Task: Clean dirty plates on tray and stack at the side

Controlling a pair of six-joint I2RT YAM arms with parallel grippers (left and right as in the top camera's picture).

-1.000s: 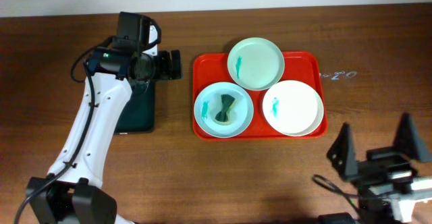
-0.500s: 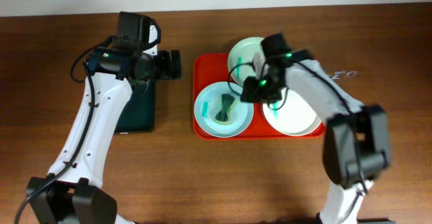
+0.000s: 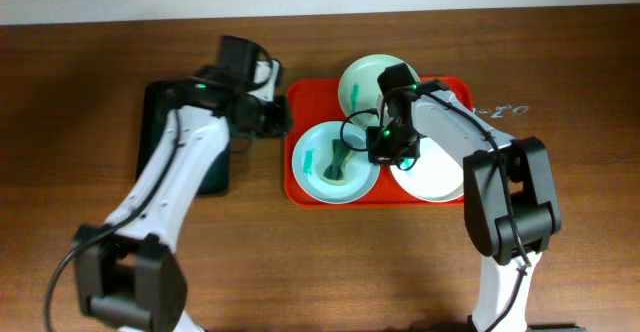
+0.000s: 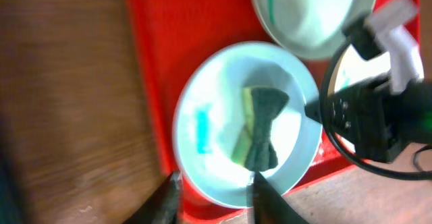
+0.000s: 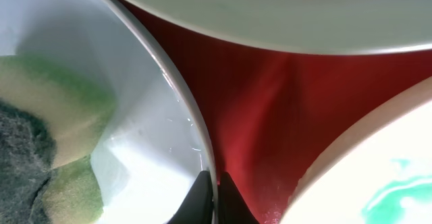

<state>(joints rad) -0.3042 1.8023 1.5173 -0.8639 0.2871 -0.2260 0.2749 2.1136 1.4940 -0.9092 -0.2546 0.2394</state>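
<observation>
On the brown wooden desk, the rectangular red plastic tray holds a round mint-green plate in its near-left corner. The right claw is clenched on its right rim; the left claw hovers partly closed and closing near its left rim.

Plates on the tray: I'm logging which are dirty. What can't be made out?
White plate: overhead, the right gripper and arm cover its back and right side.
Upper mint plate: overhead, the arm hides its right part; left wrist view crops it.
</observation>
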